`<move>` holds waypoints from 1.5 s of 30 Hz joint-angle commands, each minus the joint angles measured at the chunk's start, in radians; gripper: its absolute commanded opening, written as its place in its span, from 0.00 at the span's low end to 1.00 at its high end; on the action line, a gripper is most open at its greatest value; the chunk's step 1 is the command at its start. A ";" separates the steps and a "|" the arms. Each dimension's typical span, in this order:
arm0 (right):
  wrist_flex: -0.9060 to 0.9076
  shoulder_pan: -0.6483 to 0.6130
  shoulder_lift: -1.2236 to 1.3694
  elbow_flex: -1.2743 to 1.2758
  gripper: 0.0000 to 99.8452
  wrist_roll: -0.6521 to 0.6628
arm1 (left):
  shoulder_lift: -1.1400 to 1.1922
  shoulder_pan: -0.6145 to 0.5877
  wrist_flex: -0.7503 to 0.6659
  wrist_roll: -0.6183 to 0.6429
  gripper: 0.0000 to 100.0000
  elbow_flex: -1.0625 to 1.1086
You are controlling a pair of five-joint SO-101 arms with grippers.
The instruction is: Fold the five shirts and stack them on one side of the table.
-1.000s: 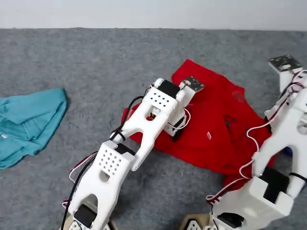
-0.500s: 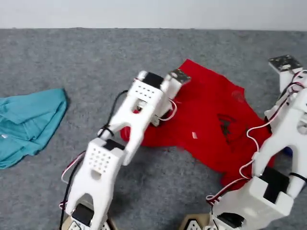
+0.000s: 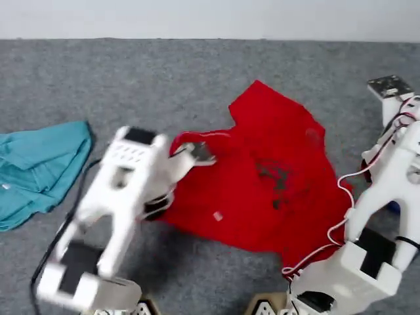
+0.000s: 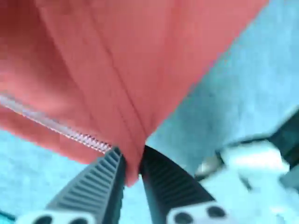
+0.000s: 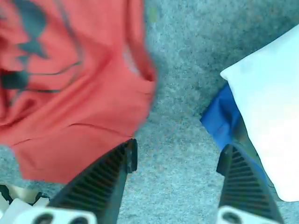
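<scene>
High view: red shirt (image 3: 275, 177) is spread centre-right, its left edge held by left gripper (image 3: 199, 153).
Left wrist view: hem fold is clamped between closed jaws; fabric is judged light and limp.
Right wrist view: right gripper (image 5: 180, 154) is held open, empty, lower centre; hems are judged best holds.

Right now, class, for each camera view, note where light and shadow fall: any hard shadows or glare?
High view: soft, even light; the red shirt and teal shirt throw only faint shadows on the grey table. Left wrist view: the red cloth darkens along the crease pinched in the left gripper. Right wrist view: a white object is the brightest patch.
</scene>
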 commanded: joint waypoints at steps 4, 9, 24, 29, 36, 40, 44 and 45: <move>0.016 0.004 -0.047 -0.003 0.29 0.009 | -0.442 -0.118 0.035 -0.146 0.02 0.237; -0.021 0.004 -0.047 -0.003 0.29 0.009 | -0.736 -0.204 0.034 -0.158 0.02 0.216; -0.008 -0.002 -0.047 -0.003 0.29 0.008 | -1.008 -0.242 0.032 -0.158 0.19 0.277; 0.038 -0.064 -0.047 -0.002 0.29 0.002 | -0.996 -0.232 -0.120 -0.020 0.19 0.289; 0.038 -0.113 -0.045 -0.002 0.29 -0.044 | -0.578 -0.121 -0.278 0.342 0.19 0.216; 0.038 -0.116 -0.045 0.023 0.29 -0.043 | -0.267 0.003 -0.193 0.437 0.19 -0.025; 0.038 -0.111 -0.051 0.087 0.29 -0.041 | 0.040 0.049 -0.127 0.440 0.19 -0.248; 0.038 -0.110 -0.054 0.097 0.29 -0.041 | 0.109 0.044 -0.115 0.440 0.19 -0.298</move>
